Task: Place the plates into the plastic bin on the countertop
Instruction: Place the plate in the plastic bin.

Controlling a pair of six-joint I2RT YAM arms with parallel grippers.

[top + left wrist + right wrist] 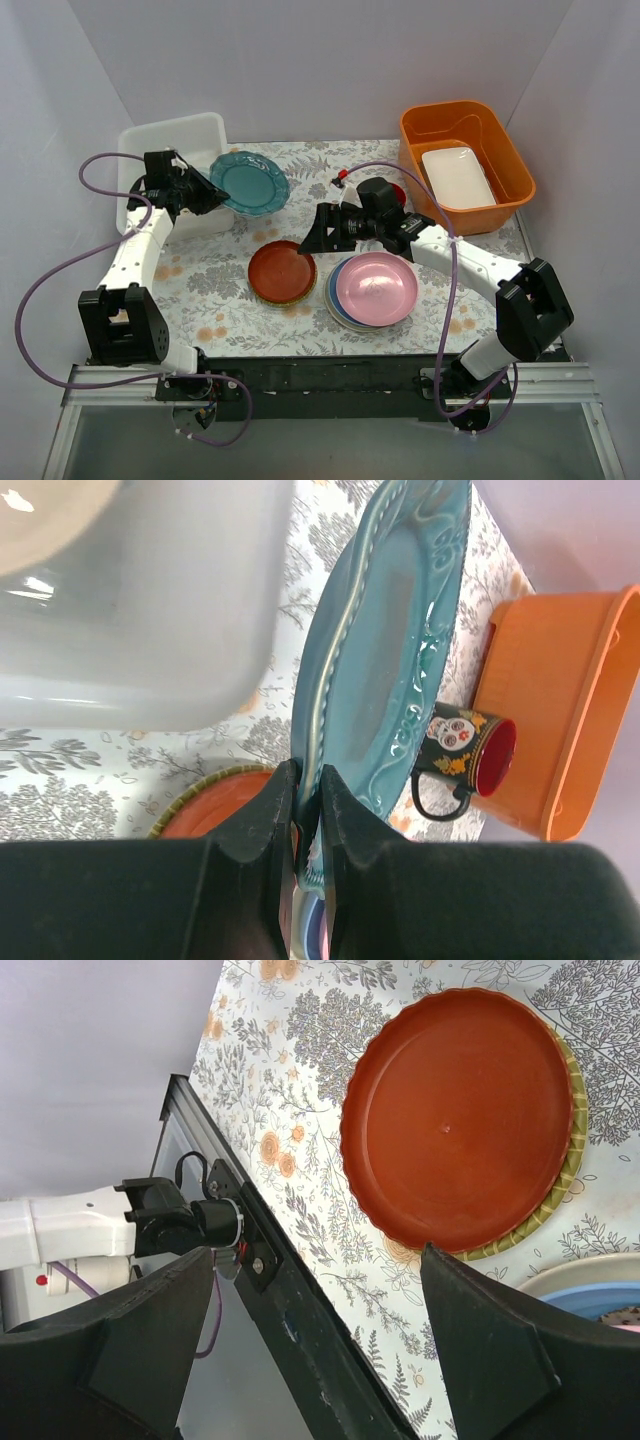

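Your left fingers (262, 825) are clamped on the rim of a teal round plate with an embossed border (390, 650). They hold it up on edge just beside the outer wall of the white translucent rectangular plastic bin (140, 610), and the plate is outside the bin. From the top camera, the bin (175, 122) sits at the far left corner of the bench covered in pale leaf-and-flower cloth (220, 290), with the teal plate (250, 182) at its right side and the left fingers (203, 190) reaching in from the left. Your right fingers (150, 1330) are spread wide and hold nothing, poised above a red round plate with a fluted edge (460, 1120) that rests on a straw-yellow plate with a green rim (560, 1210). In the top view the right fingers (318, 230) hang between the red plate (282, 270) and a pink round plate (375, 287) that tops a second stack, where a light blue plate (332, 297) shows beneath it. A dark mug with a red inside (465, 745) stands near the orange plastic tub (455, 108) at the far right, and a white rectangular dish (458, 175) lies in that tub.
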